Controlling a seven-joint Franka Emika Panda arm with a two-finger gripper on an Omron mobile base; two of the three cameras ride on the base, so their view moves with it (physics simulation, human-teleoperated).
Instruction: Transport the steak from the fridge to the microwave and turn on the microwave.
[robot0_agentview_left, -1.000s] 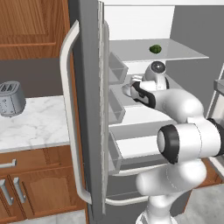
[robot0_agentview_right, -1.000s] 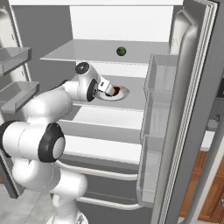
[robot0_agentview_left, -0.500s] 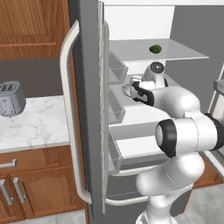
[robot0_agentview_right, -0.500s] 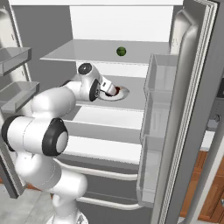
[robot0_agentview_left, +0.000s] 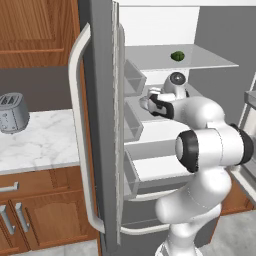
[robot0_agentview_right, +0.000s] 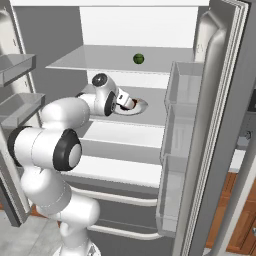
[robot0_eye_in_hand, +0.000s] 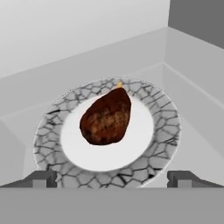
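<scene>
My arm has eased lower toward the tall grey metal fridge (robot0_agentview_right: 220, 100) shelf, so my gripper (robot0_eye_in_hand: 113, 178), jaws wide and empty, straddles the crackle-rimmed white plate (robot0_eye_in_hand: 166, 144) at six o'clock, the brown teardrop steak (robot0_eye_in_hand: 106, 117) ready for grasping.

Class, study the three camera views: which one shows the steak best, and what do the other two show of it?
The hand view: the steak lies in full sight on its plate. In the right base view the arm hides most of it; a brown bit peeks out. In the left base view I cannot make out the steak.

— What sits on the pale grey middle fridge shelf (robot0_agentview_right: 150, 114)?
— A round white plate with a grey crackle-patterned rim (robot0_eye_in_hand: 57, 127), a brown teardrop-shaped steak (robot0_eye_in_hand: 106, 117) lying on it.
— And the glass shelf above (robot0_agentview_right: 100, 59)?
— A small dark green ball-shaped thing (robot0_agentview_right: 138, 58).
</scene>
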